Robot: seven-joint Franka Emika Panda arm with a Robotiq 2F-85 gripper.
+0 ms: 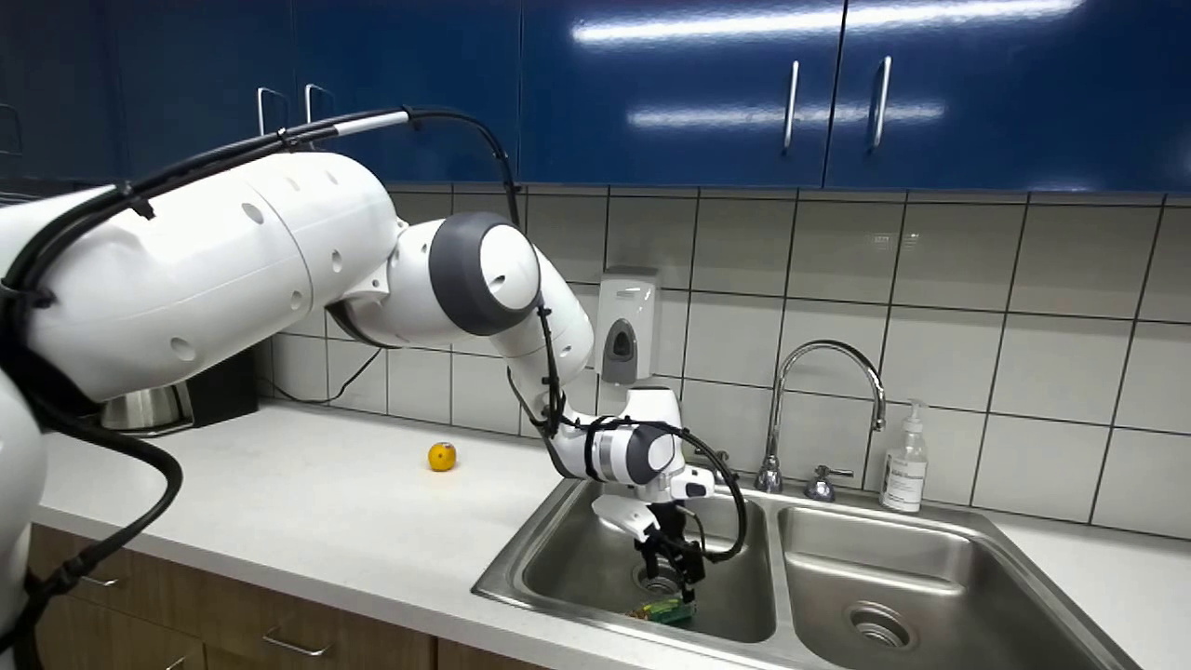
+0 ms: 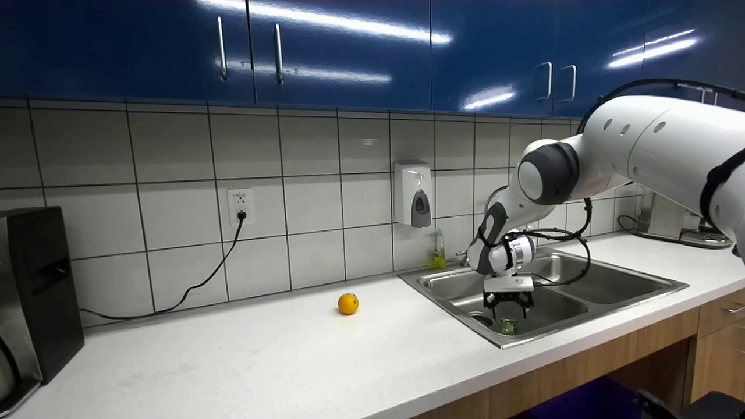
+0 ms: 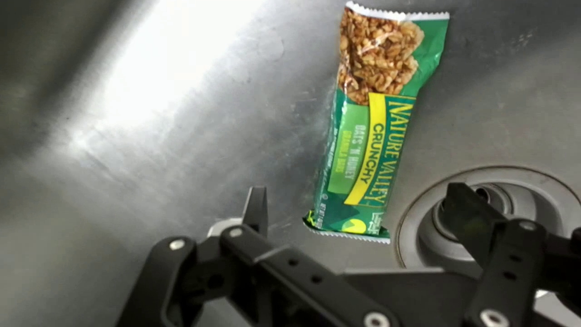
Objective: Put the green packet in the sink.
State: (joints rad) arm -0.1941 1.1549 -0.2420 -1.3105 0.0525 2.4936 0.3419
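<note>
The green packet point(image 3: 379, 131) is a flat granola bar wrapper with white crimped ends and a picture of brown granola. It lies on the floor of the basin beside the round drain. It also shows in both exterior views point(image 1: 668, 610) point(image 2: 508, 327). The sink point(image 1: 510, 579) is stainless steel with two basins; its rim also shows in an exterior view point(image 2: 451, 311). My gripper point(image 3: 357, 195) is open and empty, its fingers spread wider than the packet. It points down inside the same basin, over the near end of the packet and apart from it.
A yellow-orange round fruit point(image 1: 442, 456) sits on the white counter point(image 2: 233, 361) beside the sink. A curved chrome faucet point(image 1: 823, 346) and a clear pump bottle point(image 1: 904, 470) stand behind the basins. A wall dispenser point(image 2: 413, 193) hangs above. The sink walls surround my gripper.
</note>
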